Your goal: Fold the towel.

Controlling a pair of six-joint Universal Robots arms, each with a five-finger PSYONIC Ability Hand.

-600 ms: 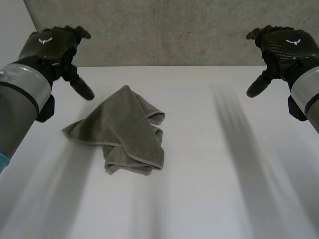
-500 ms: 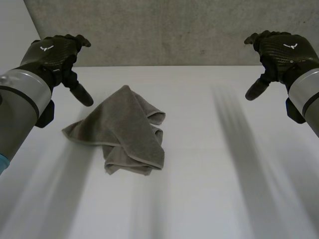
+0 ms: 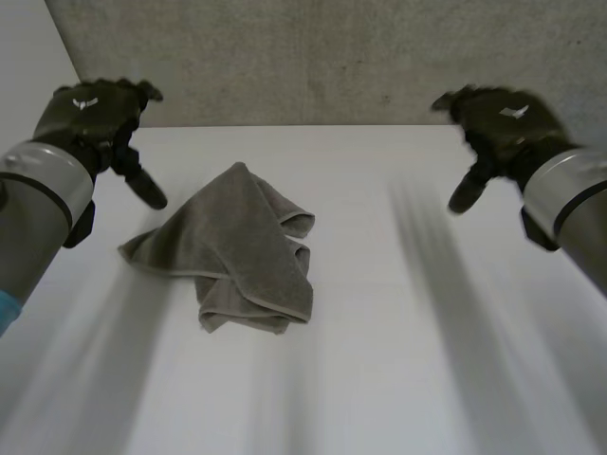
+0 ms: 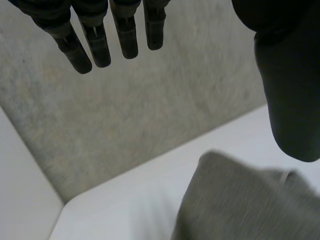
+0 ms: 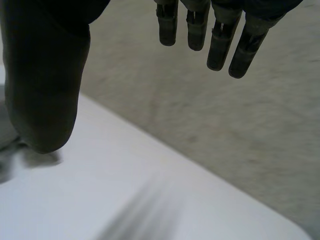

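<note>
Grey concrete wall (image 3: 313, 57) backs a white desk (image 3: 398, 360), and the towel (image 3: 232, 246) is the one thing lying on it, left of centre and about midway between the near and far edges. It is a rumpled heap, not yet folded. Its long axis runs from a peak at the far side toward me, leaning a little right at the near end, and one corner reaches out to the left.

My left hand (image 3: 95, 114) is the nearer one. It hovers above the desk just beyond the towel's far-left side, so the cloth lies to the right of it and nearer to me. In the left wrist view the fingers are straight, the thumb stands well apart from them, and nothing is held; the towel's far peak lies below the thumb.

My right hand (image 3: 498, 128) hangs at the far right, well apart from the towel, with bare desk between them. Its fingers are straight too, and it is empty.

Nothing stands in the way of either hand. I judge the left corner and the far peak to be the handiest places to take hold, with the right hand having much farther to reach.
</note>
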